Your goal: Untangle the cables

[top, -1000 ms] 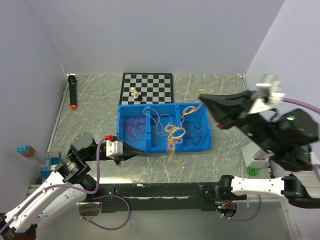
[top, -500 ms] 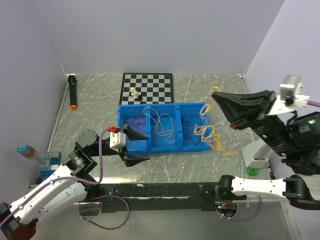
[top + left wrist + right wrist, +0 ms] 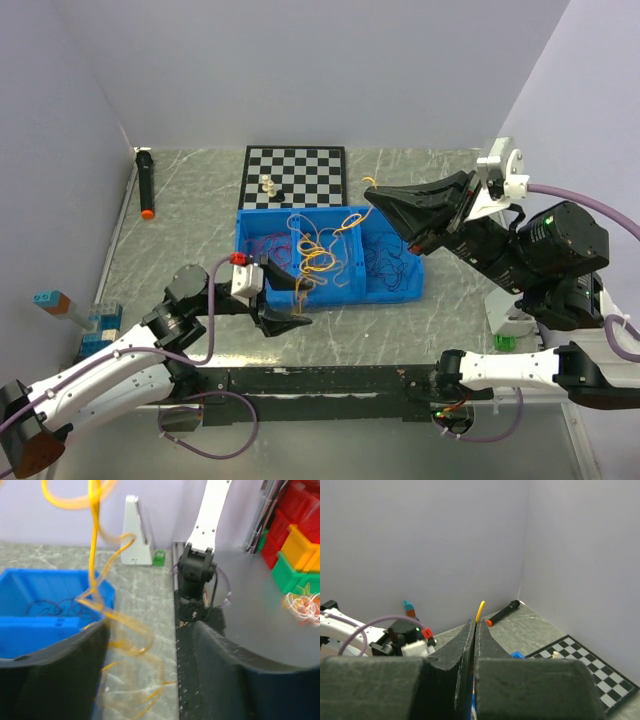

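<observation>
Our right gripper [image 3: 373,197] is pinched shut on the tip of the orange cable [image 3: 318,256], raised over the blue bin [image 3: 247,228] on the worktop [image 3: 180,230]. Its wrist view shows the yellow-orange end poking out above the closed jaws. Our left gripper [image 3: 300,298] stands wide and holds nothing, at the bin's near edge. In its wrist view the orange strand hangs in loose coils between the fingers [image 3: 55,675], not visibly touching them. From the right gripper the strand trails down into the middle compartment. The red cables [image 3: 266,250] lie in the left compartment and the dark cables [image 3: 392,268] in the right. We judge these wires feather-light, limp and springy, apt to snag and drag their neighbours along. The better hold looks to be low on the orange strand, near where it leaves the tangle, closing gently.
</observation>
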Motion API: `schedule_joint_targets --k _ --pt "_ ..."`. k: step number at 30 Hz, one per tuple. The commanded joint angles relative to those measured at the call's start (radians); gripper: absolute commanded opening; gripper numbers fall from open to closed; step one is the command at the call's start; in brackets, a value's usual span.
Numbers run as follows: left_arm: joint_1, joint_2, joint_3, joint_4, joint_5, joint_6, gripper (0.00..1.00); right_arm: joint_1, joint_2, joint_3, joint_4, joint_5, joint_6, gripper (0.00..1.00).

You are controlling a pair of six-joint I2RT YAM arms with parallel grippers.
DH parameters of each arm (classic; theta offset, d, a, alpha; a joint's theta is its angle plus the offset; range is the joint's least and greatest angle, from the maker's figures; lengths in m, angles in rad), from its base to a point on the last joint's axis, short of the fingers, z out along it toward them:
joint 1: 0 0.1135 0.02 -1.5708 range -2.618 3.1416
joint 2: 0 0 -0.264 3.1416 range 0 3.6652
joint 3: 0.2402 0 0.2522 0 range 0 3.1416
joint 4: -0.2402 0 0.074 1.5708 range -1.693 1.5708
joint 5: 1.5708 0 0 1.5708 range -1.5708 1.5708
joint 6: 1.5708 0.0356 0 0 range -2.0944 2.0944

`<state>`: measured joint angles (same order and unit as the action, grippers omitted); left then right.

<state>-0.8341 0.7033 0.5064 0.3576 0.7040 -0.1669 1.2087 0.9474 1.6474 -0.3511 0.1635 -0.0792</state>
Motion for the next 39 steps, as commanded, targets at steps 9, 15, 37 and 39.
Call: schedule_joint_targets --k 9,15,37,39 --pt "-0.003 -0.059 -0.055 0.003 -0.015 0.072 0.12 0.006 0.024 0.129 0.005 -0.022 -0.028 0.0" --pt "0.01 -0.074 -0.055 -0.011 0.002 0.066 0.0 0.006 0.033 0.18 -0.02 -0.012 -0.056 0.0" --pt "0.026 -0.137 -0.129 -0.436 0.114 0.668 0.01 0.006 0.133 0.473 -0.111 0.161 -0.293 0.0" --pt "0.03 -0.14 -0.132 -0.506 0.123 0.734 0.01 0.006 0.111 0.465 -0.086 0.206 -0.342 0.0"
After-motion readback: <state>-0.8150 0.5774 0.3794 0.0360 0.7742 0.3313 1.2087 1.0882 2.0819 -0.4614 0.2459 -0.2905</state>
